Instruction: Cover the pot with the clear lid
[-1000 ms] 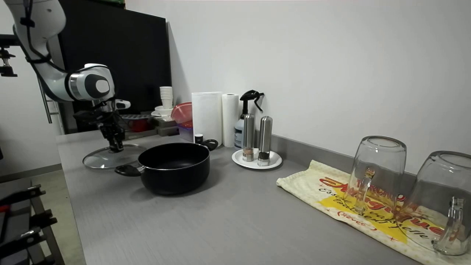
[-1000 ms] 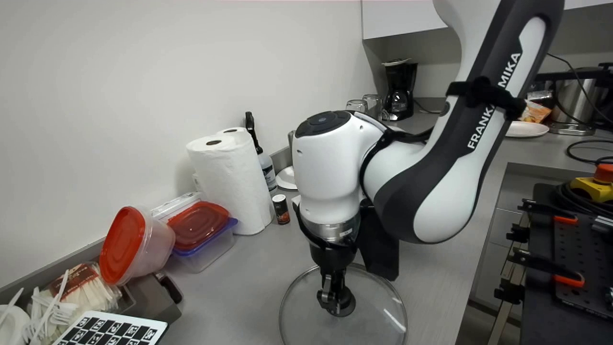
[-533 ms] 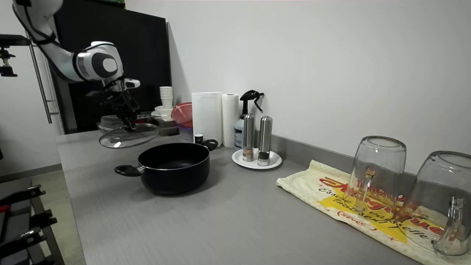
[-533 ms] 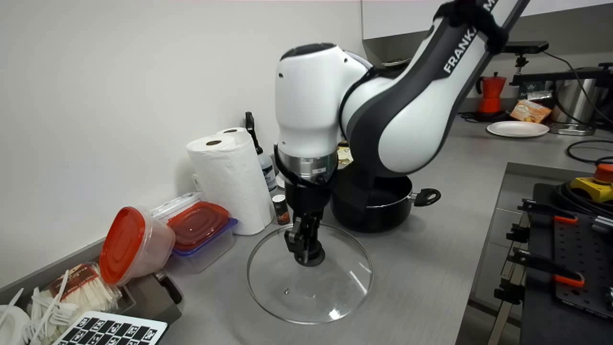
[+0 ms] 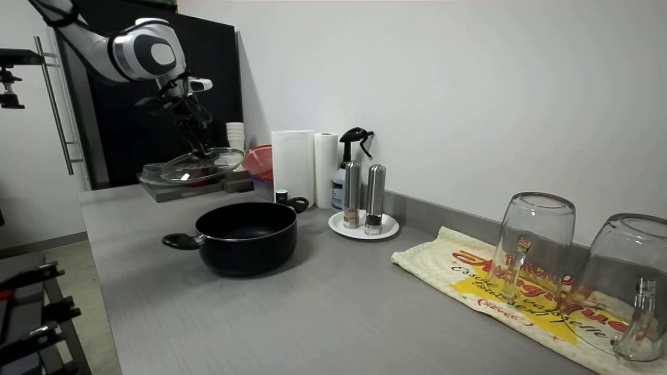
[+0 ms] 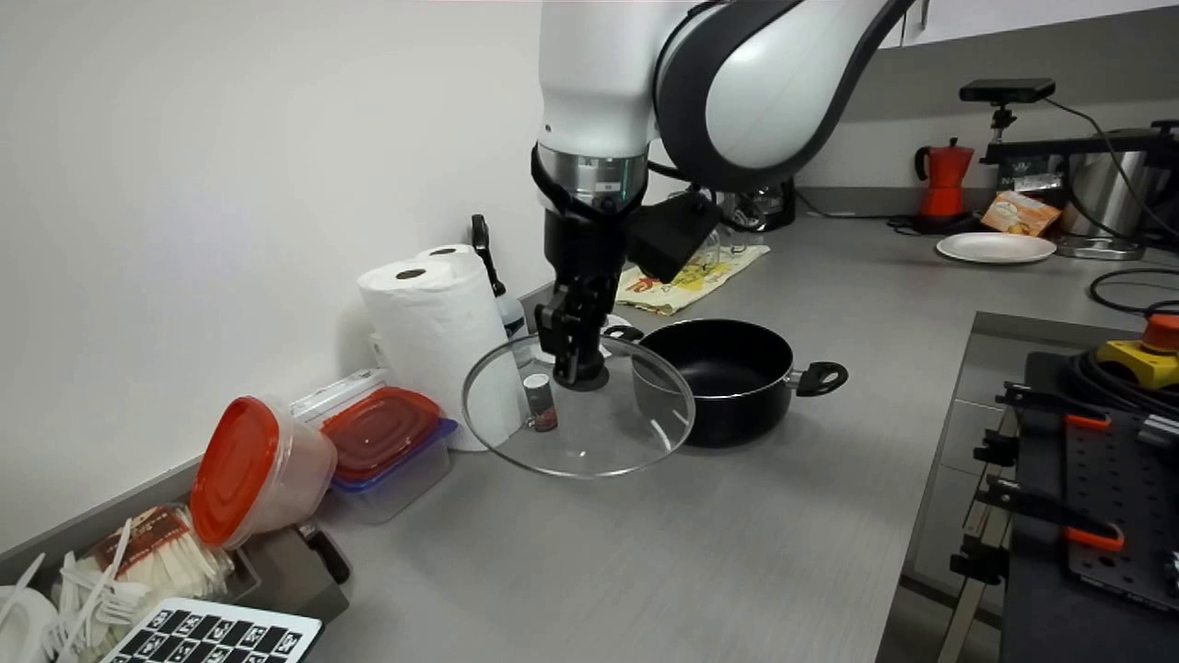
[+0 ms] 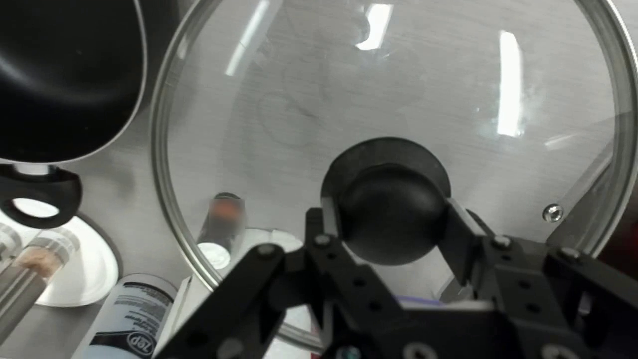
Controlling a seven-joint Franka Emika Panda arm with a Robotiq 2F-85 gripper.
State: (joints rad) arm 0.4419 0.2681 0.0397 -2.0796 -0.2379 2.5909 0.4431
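Your gripper (image 7: 394, 212) is clamped on the dark knob (image 7: 391, 242), its fingers (image 7: 461, 244) pressing it from both sides. The clear lid (image 7: 423, 94) spreads out around your fingers, held up off the countertop (image 5: 323, 312); whether it hangs quite level, you can't tell from these views.

Lower than your fingers, and up and to the left of them in the wrist view, the pot (image 5: 250, 258) stands upright with its mouth open, one side handle (image 7: 62, 192) showing there. In that view its rim appears just beside the lid's; in an exterior view the lid's edge crosses in front of the pot's wall.

Lower than your fingers too, seen through the glass in the wrist view, is a small shaker (image 5: 281, 197) with a white cap. Left of them in that view, a white tray (image 7: 94, 274) carries two metal mills (image 5: 375, 195), with a spray bottle (image 7: 132, 319) near it. In an exterior view, the paper towel rolls (image 6: 442, 350) stand left of your fingers, and the red-lidded containers (image 6: 262, 479) farther left.

Well apart from your fingers, two upturned glass mugs (image 5: 542, 224) stand on a printed cloth (image 5: 417, 258).
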